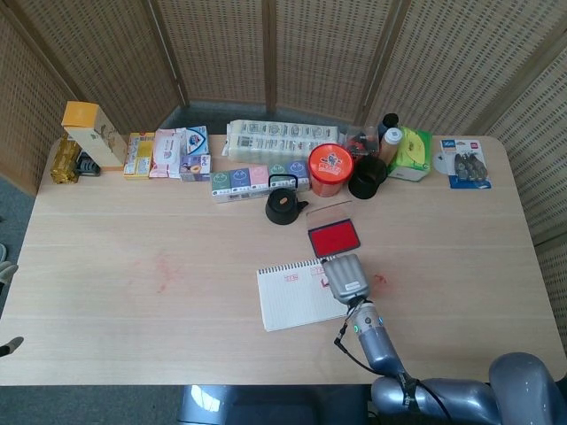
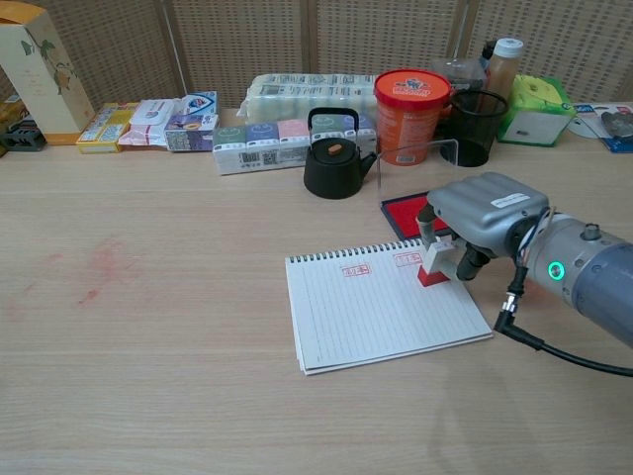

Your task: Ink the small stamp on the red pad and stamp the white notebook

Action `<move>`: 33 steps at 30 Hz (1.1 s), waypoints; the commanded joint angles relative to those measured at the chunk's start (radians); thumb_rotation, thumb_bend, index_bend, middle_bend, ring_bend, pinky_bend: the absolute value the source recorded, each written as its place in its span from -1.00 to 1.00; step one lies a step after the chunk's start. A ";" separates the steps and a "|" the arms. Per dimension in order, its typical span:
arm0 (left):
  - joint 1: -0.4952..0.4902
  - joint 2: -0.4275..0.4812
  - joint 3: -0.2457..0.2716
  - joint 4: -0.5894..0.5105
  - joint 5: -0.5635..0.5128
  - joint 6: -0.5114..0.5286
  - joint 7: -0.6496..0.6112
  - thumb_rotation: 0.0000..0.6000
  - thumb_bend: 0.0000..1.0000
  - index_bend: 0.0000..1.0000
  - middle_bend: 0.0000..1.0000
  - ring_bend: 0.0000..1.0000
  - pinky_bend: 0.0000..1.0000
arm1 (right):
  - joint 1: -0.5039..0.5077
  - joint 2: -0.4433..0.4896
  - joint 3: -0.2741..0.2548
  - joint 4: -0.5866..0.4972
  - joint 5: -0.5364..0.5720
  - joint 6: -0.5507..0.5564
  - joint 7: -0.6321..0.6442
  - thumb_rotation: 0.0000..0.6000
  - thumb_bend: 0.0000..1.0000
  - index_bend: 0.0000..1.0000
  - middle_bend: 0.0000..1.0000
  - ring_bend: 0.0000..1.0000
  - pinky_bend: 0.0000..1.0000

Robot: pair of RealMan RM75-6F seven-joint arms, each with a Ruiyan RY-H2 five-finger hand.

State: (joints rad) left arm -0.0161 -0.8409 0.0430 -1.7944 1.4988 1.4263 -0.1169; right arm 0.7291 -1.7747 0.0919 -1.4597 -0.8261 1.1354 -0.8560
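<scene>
Far left at the table's back edge: tall yellow box, then flat snack packs. Mid-back: long pack of boxed items w/ a wrapped bundle behind it. Black kettle stands just in front. Orange tub and black mesh cup to its right, green pack further right.

White notebook lies open mid-table, two red prints near its top edge. Red pad sits just beyond notebook's top right corner, lid open. Small stamp stands upright on notebook's upper right area, red base touching the page. Right hand holds the stamp, fingers closed round its top. Left hand's fingertips just show at the head view's left edge.
</scene>
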 commanded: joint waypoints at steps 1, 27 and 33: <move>0.001 0.001 0.000 0.000 0.001 0.002 -0.001 1.00 -1.00 -1.00 -1.00 -1.00 -0.98 | -0.001 -0.002 0.002 0.007 0.002 -0.005 0.001 1.00 -0.03 0.18 1.00 1.00 1.00; 0.001 0.007 0.003 0.000 0.007 0.002 -0.020 1.00 -1.00 -1.00 -1.00 -1.00 -0.98 | 0.037 0.105 0.063 -0.299 0.077 0.125 -0.237 1.00 -0.02 0.18 1.00 1.00 1.00; 0.007 0.011 0.006 0.000 0.020 0.015 -0.028 1.00 -1.00 -1.00 -1.00 -1.00 -0.98 | 0.082 0.115 0.087 -0.424 0.119 0.208 -0.359 1.00 -0.02 0.18 1.00 1.00 1.00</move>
State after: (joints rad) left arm -0.0098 -0.8302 0.0485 -1.7943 1.5185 1.4416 -0.1445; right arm 0.7897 -1.6670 0.1649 -1.8516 -0.7271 1.3137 -1.1818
